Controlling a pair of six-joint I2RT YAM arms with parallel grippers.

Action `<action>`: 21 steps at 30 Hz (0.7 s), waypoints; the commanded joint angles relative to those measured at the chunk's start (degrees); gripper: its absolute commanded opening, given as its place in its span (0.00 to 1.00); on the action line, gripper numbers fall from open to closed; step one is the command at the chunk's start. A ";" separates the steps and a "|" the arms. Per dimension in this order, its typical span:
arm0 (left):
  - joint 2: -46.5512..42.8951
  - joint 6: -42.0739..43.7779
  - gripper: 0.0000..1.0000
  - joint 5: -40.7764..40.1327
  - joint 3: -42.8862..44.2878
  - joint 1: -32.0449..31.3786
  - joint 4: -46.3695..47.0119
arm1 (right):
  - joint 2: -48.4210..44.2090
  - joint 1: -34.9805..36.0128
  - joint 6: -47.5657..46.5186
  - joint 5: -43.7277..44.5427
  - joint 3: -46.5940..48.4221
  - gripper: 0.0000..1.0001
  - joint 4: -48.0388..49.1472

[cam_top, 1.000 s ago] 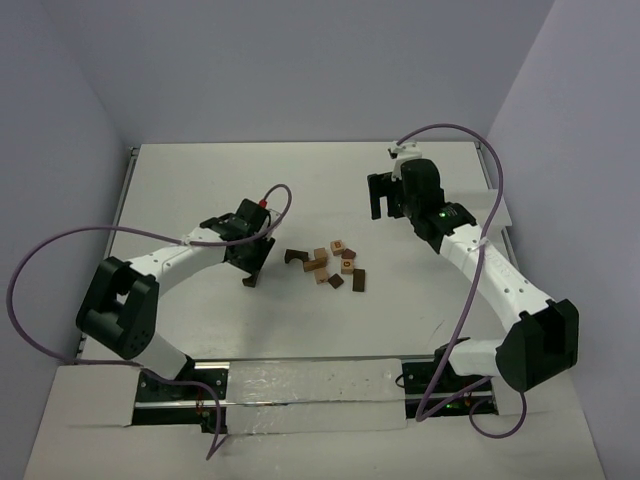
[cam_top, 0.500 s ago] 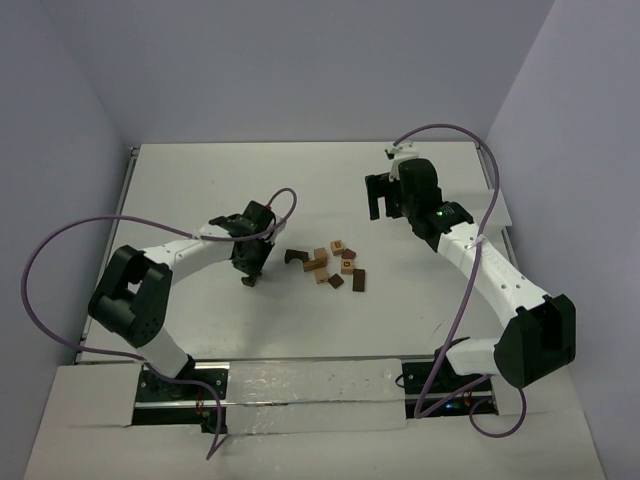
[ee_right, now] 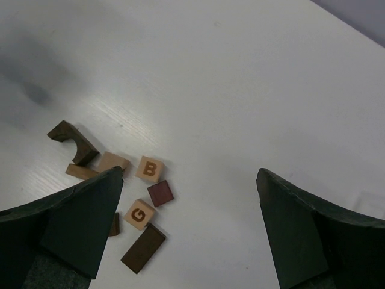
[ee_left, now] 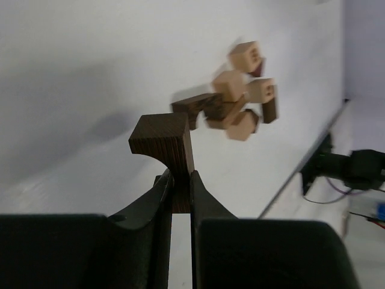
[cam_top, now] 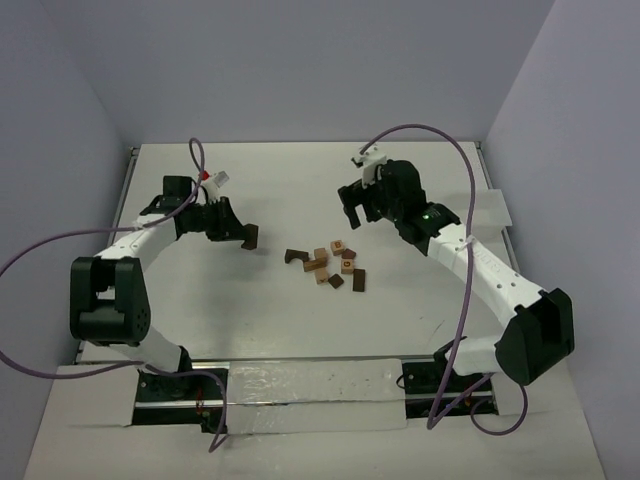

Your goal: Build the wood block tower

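Left gripper (cam_top: 243, 236) is in the left-middle of the top view, pinched tight on a dark brown arch block (cam_top: 250, 237). In the left wrist view the two fingers (ee_left: 157, 198) squeeze the bottom of that block, and its curved cutout faces the left of the frame. It looks clear of the table (cam_top: 300, 180), since its shadow falls apart from it on the white surface.

The wood block tower isn't a tower at all right now. It's just a loose cluster of blocks (cam_top: 328, 265) lying flat a bit below the centre of the top view, to the right of the held block and well apart from it. Nothing is stacked as far as I can see.

The right wrist view shows the pile best, in the lower left of the frame. There's a second dark arch (ee_right: 72, 139), a tan B block (ee_right: 150, 168), a tan G block (ee_right: 139, 214), a small reddish square (ee_right: 161, 192) between those two and a dark rectangular block (ee_right: 143, 247) at the bottom. A couple more tan pieces are partly hidden behind the finger.

Right gripper (cam_top: 357, 208) is up and right of centre in the top view, jaws spread wide with nothing in them
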 commanded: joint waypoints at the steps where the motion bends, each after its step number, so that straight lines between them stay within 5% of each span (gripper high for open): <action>1: 4.38 -5.78 0.01 22.12 -1.20 0.94 12.85 | 1.53 3.53 -4.70 -0.93 2.00 0.99 3.61; 5: 10.64 -10.61 0.03 26.29 -1.58 0.94 21.77 | 3.15 4.52 -4.87 -0.56 3.12 0.99 2.89; 13: 18.04 -15.16 0.05 22.11 -1.76 0.95 33.06 | 4.97 4.97 -4.61 0.06 4.41 0.99 2.33; 21: 22.28 -12.74 0.12 17.84 0.76 1.03 27.62 | 7.09 4.97 -3.09 0.02 6.70 0.99 1.29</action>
